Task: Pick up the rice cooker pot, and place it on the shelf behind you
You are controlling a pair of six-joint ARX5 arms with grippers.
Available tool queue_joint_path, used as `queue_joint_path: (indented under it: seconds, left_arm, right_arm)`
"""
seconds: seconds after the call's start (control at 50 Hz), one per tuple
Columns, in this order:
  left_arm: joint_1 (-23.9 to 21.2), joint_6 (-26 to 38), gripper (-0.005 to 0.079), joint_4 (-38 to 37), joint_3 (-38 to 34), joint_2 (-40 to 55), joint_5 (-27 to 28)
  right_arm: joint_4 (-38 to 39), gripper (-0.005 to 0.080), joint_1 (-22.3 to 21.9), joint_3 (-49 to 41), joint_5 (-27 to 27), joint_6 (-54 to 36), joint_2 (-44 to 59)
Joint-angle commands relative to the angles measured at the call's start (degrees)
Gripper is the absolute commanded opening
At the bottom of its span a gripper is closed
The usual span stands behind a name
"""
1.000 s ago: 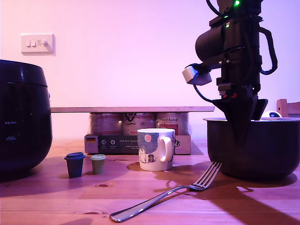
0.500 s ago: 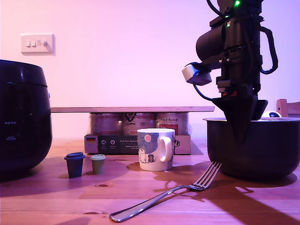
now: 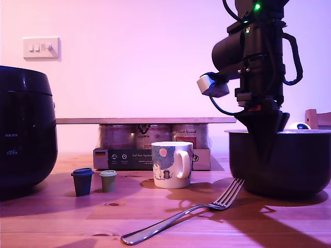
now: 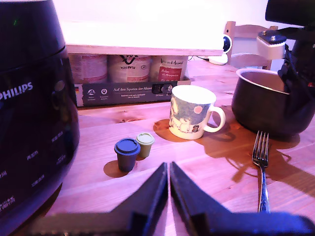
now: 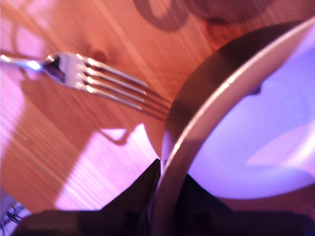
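Observation:
The rice cooker pot [image 3: 295,163], dark and round with a thin rim, stands on the wooden tabletop at the exterior view's right. My second gripper [image 3: 265,142] comes down from above and is shut on its near rim, one finger inside and one outside. In the second wrist view the rim [image 5: 197,123] runs between the dark fingertips of that gripper [image 5: 167,184]. The shelf [image 3: 145,120] is a pale plank resting on jars behind the mug. My first gripper [image 4: 169,172] hovers low over the table, shut on nothing, looking toward the pot [image 4: 261,105] and the shelf [image 4: 147,42].
The big black cooker body [image 3: 23,134] fills the exterior view's left. A printed mug [image 3: 172,164], two tiny lidded cups [image 3: 83,181] and a fork [image 3: 191,212] lie between it and the pot. A box of jars [image 3: 155,150] holds up the plank.
The upper part of the second arm has leaned slightly toward the exterior view's left. The pot has hardly shifted and the grip on its rim holds.

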Motion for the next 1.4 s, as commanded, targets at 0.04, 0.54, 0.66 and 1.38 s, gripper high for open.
queue_joint_path:
  seconds: [0.04, 0.54, 0.66, 1.38]
  left_arm:
    - [-0.2, 0.1, -0.0019, 0.2, -1.6, -0.5, -0.2]
    - [-0.2, 0.1, -0.0019, -0.3, -1.6, -0.5, -0.2]
    - [-0.2, 0.1, -0.0019, -0.4, -1.6, -0.5, -0.2]
    - [-0.2, 0.0, -0.0019, -1.6, -1.6, -0.5, -0.2]
  right_arm:
    - [-2.7, -0.0013, -0.1, 2.0, 1.2, 0.8, 0.9]
    - [-10.4, -0.0013, -0.1, 18.4, 2.8, 4.3, 0.9]
    - [-10.5, -0.0013, -0.1, 22.0, 2.9, 5.2, 0.9]
    - [-0.4, -0.0013, -0.2, 33.0, 2.6, 7.5, 0.9]
